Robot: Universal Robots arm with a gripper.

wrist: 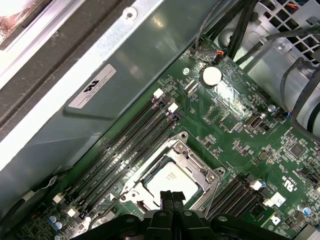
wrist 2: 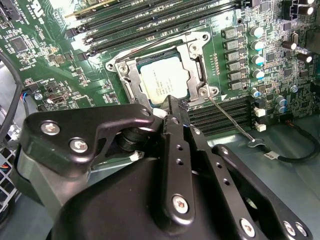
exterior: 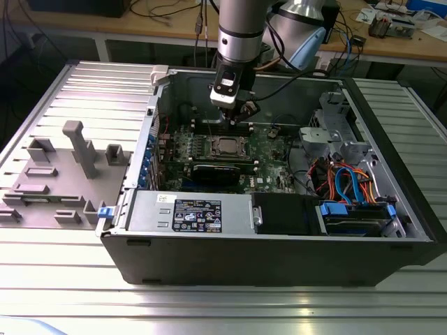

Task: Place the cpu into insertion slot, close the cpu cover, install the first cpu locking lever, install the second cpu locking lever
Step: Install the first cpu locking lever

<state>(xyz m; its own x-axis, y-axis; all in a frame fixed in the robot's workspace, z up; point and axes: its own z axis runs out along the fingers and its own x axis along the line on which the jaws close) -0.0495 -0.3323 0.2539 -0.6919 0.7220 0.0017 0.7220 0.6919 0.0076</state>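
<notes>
The cpu (wrist 2: 162, 80) lies flat in the insertion slot (exterior: 228, 146) on the green board, its silver-grey top showing through the window of the cpu cover (wrist 2: 196, 56), which lies down around it. In the first wrist view the cpu (wrist: 171, 178) and the cover (wrist: 202, 172) sit just beyond my fingertips. One thin locking lever (wrist 2: 232, 120) sticks out from a socket corner, away from the frame. My gripper (wrist 2: 171, 102) is shut with nothing in it, its tip at the edge of the cover. From outside, the gripper (exterior: 234, 115) hangs just behind the socket.
Long black memory slots (wrist: 125, 145) run on both sides of the socket. The grey case wall (wrist: 115, 100) stands close behind. Cables and blue drive bays (exterior: 349, 188) fill the exterior view's right. A grey fixture block (exterior: 63, 174) lies outside the case.
</notes>
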